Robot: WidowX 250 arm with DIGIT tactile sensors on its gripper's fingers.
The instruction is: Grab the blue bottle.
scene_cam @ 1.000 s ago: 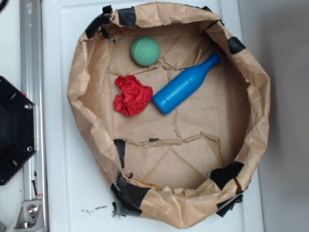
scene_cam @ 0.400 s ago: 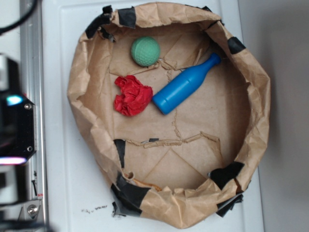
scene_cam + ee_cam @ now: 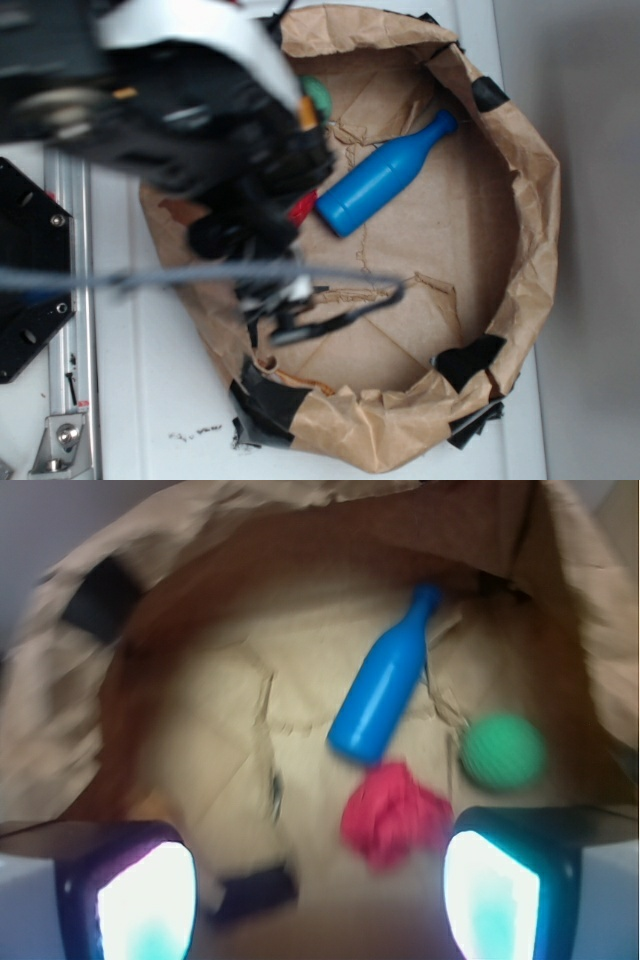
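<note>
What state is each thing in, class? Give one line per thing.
blue bottle: lying on its side, free, not gripped.
green ball: resting loose beside the bottle.
red paper wad: crumpled, near the bottle's base.
paper bin: open-topped, wall crumpled and taped.
gripper: open, empty, above the bin.

One blue bottle [image 3: 383, 687], one green ball [image 3: 503, 751] (dimpled), one red paper wad [image 3: 393, 813].
</note>
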